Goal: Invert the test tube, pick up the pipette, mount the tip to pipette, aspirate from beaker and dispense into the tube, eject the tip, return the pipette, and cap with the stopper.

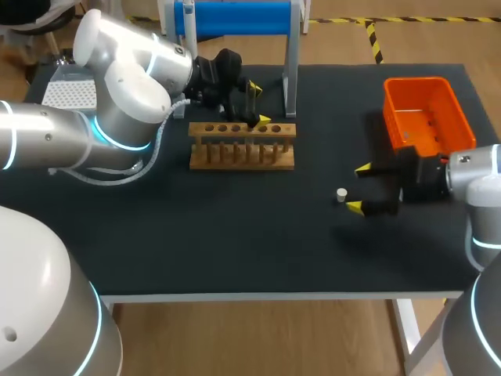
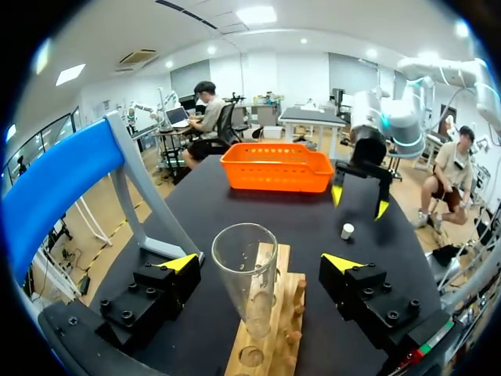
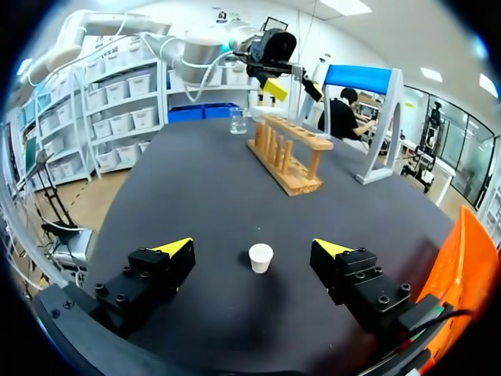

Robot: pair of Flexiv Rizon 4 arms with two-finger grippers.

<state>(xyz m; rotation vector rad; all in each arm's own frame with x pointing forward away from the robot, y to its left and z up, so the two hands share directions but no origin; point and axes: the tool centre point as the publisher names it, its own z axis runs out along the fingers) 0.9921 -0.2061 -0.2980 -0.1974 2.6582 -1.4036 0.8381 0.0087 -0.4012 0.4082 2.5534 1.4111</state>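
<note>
Test tube (image 2: 244, 274) upright in rack (image 1: 243, 157) mid-table, stopper (image 1: 341, 193) to its right, bin (image 1: 415, 81) at far right

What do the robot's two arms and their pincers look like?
The left arm and right arm are thick rounded tubes, glossy white and silver-grey, with glowing light-blue rings at the joints. A pale cable loops along the left arm. The left pincer and right pincer are black, blocky, bolted bodies, each with two fingers ending in bright yellow wedge tips.
</note>
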